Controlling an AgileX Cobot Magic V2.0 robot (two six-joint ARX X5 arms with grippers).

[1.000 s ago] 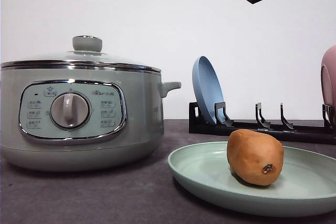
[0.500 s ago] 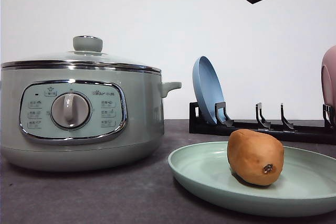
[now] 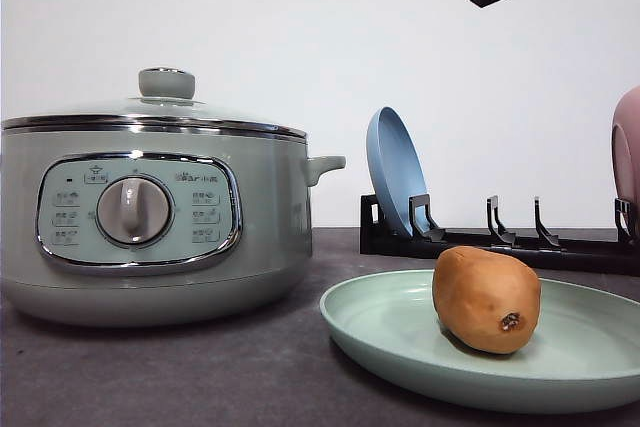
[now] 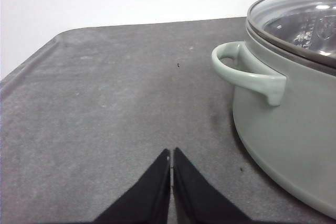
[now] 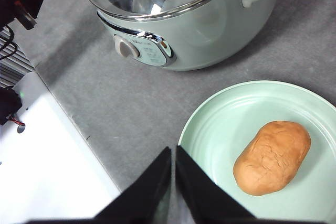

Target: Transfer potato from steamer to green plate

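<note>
The potato [image 5: 272,157] is sitting on the green plate [image 5: 220,124], beside the lidded steamer [image 3: 150,217]. The right gripper [image 5: 172,153] is hanging above the plate's edge, fingers pressed together, clear of the potato. The left gripper [image 4: 171,156] is pressed together too.

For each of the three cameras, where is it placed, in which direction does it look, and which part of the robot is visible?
Front view: low at table height, facing the wall, steamer and potato; a dark arm part at top.
Left wrist view: above the table, beside the steamer's handle; left gripper shut.
Right wrist view: high, looking down on the green plate; right gripper shut.
All views share the steamer.
</note>
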